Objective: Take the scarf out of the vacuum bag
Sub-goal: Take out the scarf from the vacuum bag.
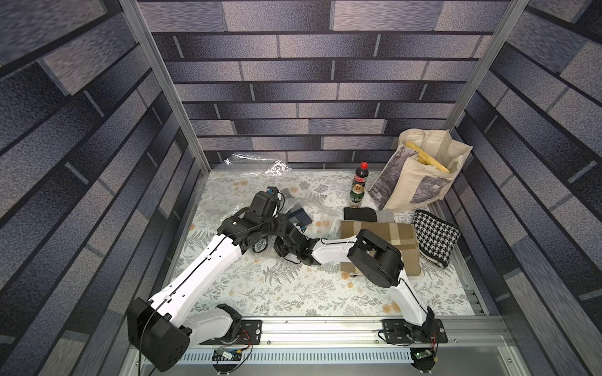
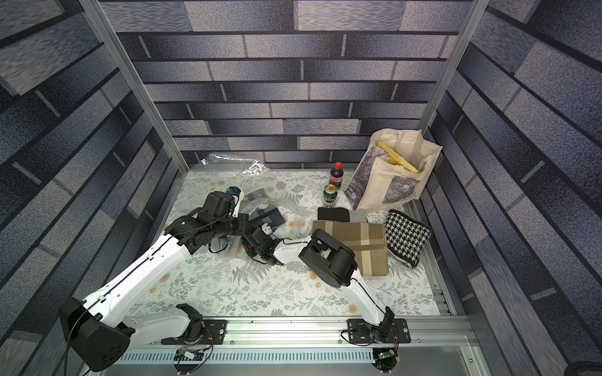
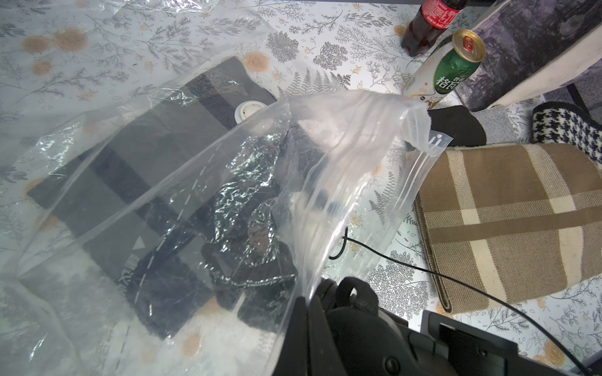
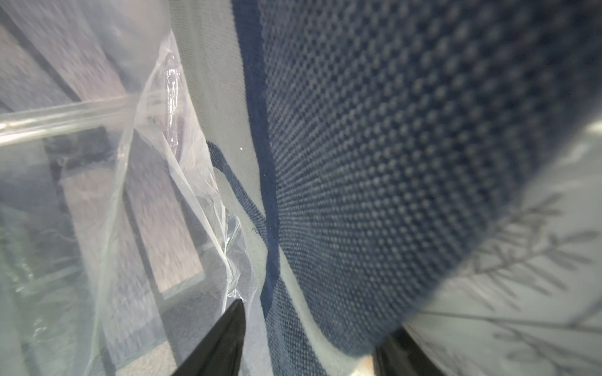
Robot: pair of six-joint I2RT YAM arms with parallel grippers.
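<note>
Reader: Desk (image 1: pixel 293 293) in a flower print fills the lower middle of both top views. What is the largest thing on it?

Legend: Vacuum bag (image 2: pixel 291 208), clear and crinkled, lies left of centre with its mouth turned toward the right of the frame.

Reader: And the scarf?

Legend: Scarf (image 3: pixel 130 156) is folded flat inside the bag, a dark grey weave with navy and pale stripes. In both top views its long axis appears to run from the upper middle down toward the lower right. Film and arms hide too much to be sure.

Reader: Which claw is nearer?

Legend: Right claw (image 4: pixel 319 315) is nearer and reaches in through the mouth. Its jaws stand apart with a fold of scarf between them, and whether they pinch it cannot be told. Left claw (image 3: pixel 306 301) is closed on the bag's upper film and holds the mouth raised. Judging from this, the pull should run out through the mouth, toward the lower right.

Reader: Smallest item?

Legend: Valve cap (image 3: pixel 247 110), round and white, sits at the scarf's edge away from the right claw.
</note>
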